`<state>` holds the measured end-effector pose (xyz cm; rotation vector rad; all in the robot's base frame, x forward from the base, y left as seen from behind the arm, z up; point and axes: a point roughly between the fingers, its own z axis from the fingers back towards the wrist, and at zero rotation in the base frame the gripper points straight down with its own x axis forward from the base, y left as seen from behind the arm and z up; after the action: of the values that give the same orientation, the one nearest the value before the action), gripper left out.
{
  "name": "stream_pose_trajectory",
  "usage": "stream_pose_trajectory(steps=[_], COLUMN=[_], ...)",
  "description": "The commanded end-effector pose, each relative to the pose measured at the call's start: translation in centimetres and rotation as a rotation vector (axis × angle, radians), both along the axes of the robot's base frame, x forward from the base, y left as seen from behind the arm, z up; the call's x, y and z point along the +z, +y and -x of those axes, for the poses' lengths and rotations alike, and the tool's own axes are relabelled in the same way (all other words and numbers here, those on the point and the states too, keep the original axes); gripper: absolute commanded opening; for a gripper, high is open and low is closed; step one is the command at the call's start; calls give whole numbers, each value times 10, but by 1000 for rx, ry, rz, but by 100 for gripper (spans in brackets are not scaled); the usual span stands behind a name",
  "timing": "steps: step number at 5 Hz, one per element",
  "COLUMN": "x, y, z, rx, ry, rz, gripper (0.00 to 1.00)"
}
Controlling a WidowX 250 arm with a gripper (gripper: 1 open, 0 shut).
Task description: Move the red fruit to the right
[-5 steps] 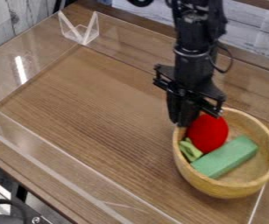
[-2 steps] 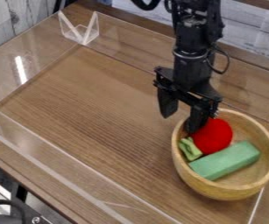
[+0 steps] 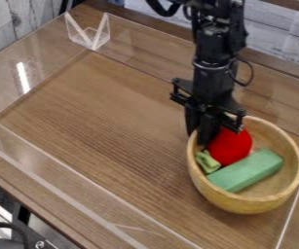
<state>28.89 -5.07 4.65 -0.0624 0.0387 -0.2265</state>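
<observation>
The arm descends from twelve o'clock, with the gripper (image 3: pixel 217 128) pointing straight down into the bowl (image 3: pixel 249 196). The bowl stands at about four o'clock on the table (image 3: pixel 99 126). The strawberry (image 3: pixel 233 145) lies inside the bowl on its ten o'clock side, its green cap against the rim. The jaws are drawn in close over the upper left rim of the bowl and appear to pinch it, though contact is partly hidden by the fingers. A green block (image 3: pixel 249 171) lies flat in the bowl at five o'clock of the strawberry, touching it.
</observation>
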Motion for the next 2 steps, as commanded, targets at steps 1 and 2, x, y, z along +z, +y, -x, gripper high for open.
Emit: stream_pose_trajectory(steps=[1,2], x=[12,19], y=[-10,-14], z=[-10,-5], rx=[-44,-86], ry=[-55,-63], rz=[-1,-7], gripper=[0,0])
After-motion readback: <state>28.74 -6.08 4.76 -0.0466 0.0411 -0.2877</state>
